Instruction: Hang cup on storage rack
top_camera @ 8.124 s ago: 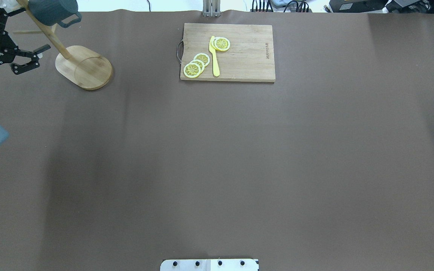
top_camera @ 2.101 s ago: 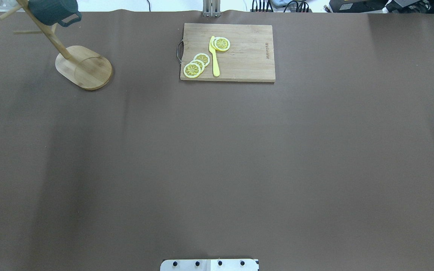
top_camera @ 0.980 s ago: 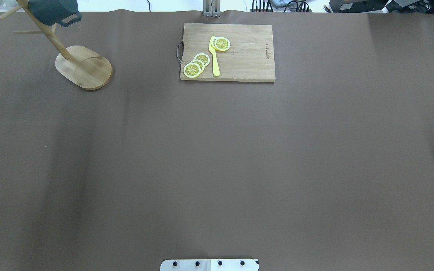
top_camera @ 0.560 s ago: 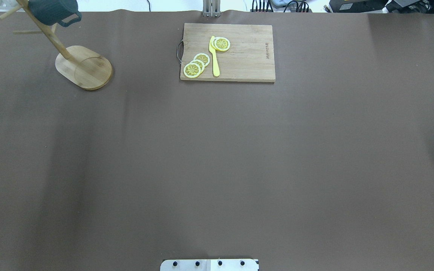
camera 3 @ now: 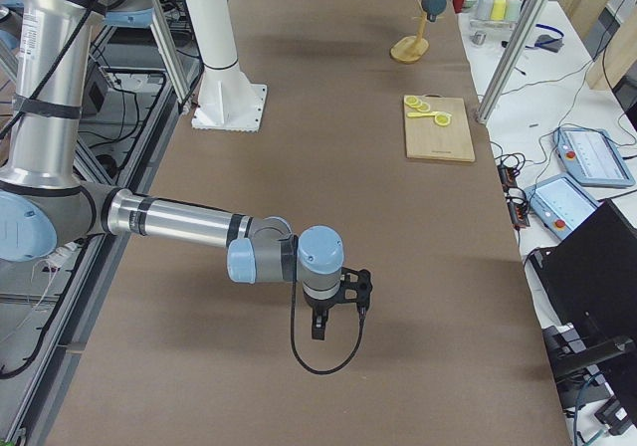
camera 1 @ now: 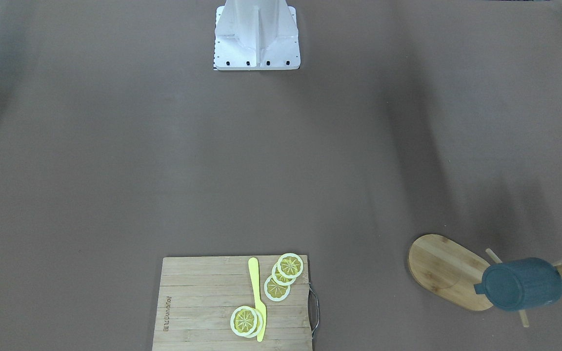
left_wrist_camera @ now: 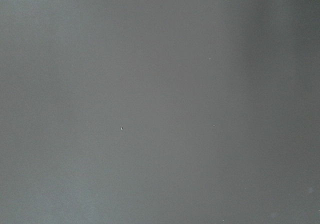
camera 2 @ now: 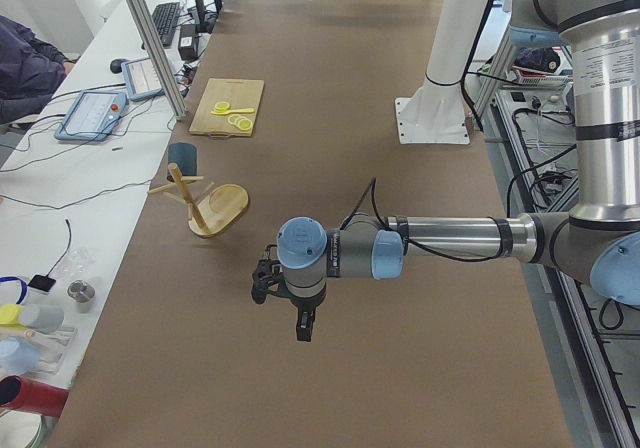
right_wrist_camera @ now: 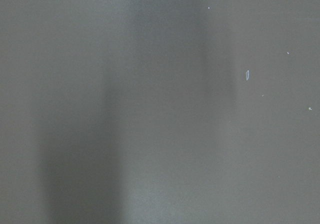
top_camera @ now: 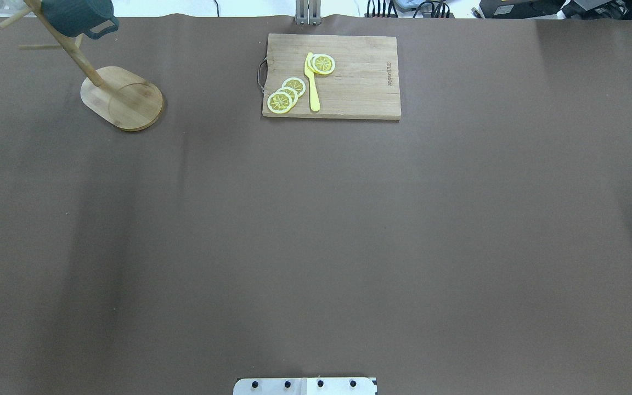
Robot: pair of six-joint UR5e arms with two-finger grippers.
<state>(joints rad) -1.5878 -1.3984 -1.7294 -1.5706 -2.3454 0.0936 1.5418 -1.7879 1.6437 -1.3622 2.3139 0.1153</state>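
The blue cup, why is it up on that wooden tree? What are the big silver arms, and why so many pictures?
Those are two robot arms. Each ends in a pincer: the left gripper and the right gripper. Nothing shows in either. Cameras look from above, from across the table, from both ends, and from each wrist; the wrist ones see only brown table. The cup hangs on the storage rack, a stand for mugs. The cutting board carries lemon slices and a yellow knife.

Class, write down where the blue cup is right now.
In the overhead view the cup hangs near the top of the storage rack at the table's far left corner, well left of the cutting board.
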